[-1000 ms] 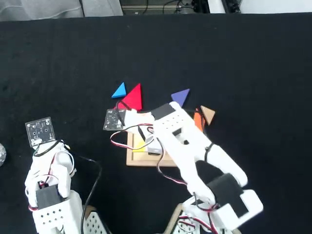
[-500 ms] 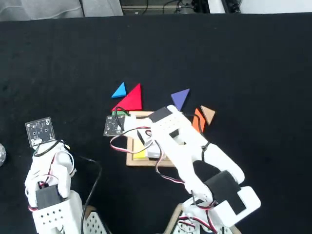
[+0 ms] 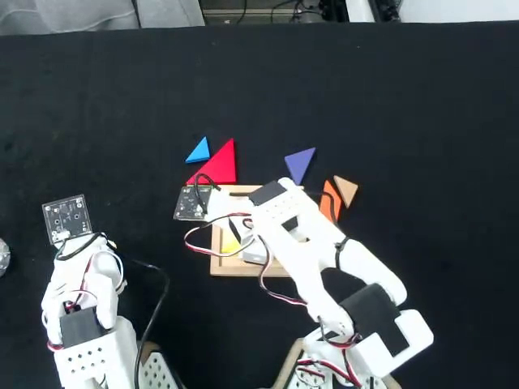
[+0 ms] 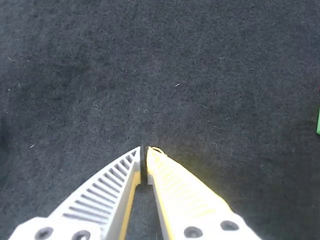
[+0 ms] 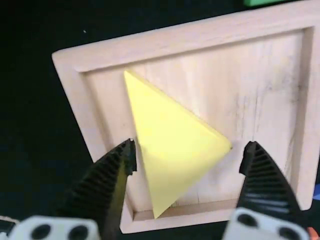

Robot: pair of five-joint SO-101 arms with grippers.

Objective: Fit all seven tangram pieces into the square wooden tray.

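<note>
high view: the tray (image 3: 216, 266) lies under the right arm, with the red triangle (image 3: 219, 164) at 11 o'clock of it. left wrist: left gripper (image 4: 145, 150) pinched closed, empty. right wrist: right gripper (image 5: 189, 147) spread wide over the yellow triangle (image 5: 170, 140) in the tray. the triangle looks skewed, so later pieces may jam.

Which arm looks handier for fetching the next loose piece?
Right: the right gripper hangs open over the tray, close to the red triangle and purple triangle. The left gripper sits shut over bare cloth, far off.
</note>
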